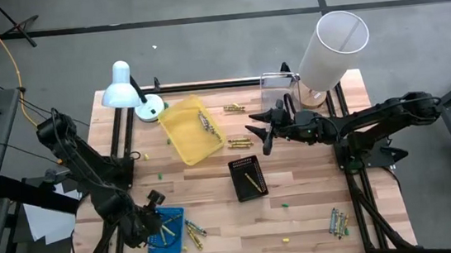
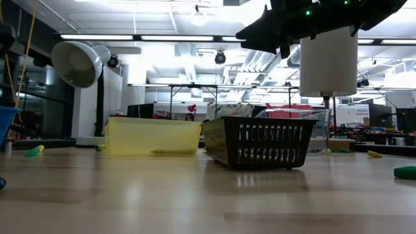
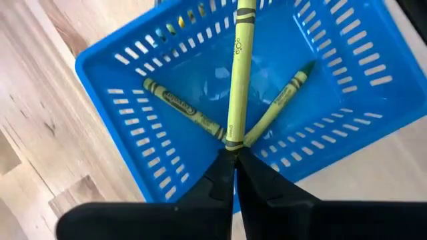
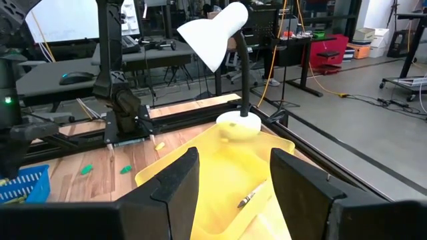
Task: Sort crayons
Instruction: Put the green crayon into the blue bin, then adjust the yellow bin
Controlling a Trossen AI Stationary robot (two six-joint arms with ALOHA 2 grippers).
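Note:
My left gripper (image 1: 153,219) sits over the blue tray (image 1: 177,211) at the table's near left, shut on a yellow-green crayon (image 3: 239,73). Two more green crayons (image 3: 183,107) lie on the blue tray's floor (image 3: 133,133). My right gripper (image 1: 257,132) hovers open and empty to the right of the yellow tray (image 1: 179,147), beyond the black tray (image 1: 238,168). In the right wrist view its fingers (image 4: 233,180) stand above the yellow tray (image 4: 227,163), where a crayon (image 4: 248,198) lies. Greyish crayons (image 1: 206,122) lie in the yellow tray and a yellow one (image 1: 253,180) lies in the black tray. My left gripper pinches the yellow-green crayon by its near end (image 3: 231,141), only at the free ends of its two fingers. The crayon runs straight on from the fingers, along them, over the inside of the blue tray and above the two crayons lying there. Whether its far end touches the tray I cannot tell.
Loose crayons lie on the table at the far middle (image 1: 232,107), beside the yellow tray (image 1: 239,142), next to the blue tray (image 1: 193,233) and at the near right (image 1: 338,222). A white lamp (image 1: 126,86), a clear box (image 1: 276,88) and a white cylinder (image 1: 330,46) stand at the far edge.

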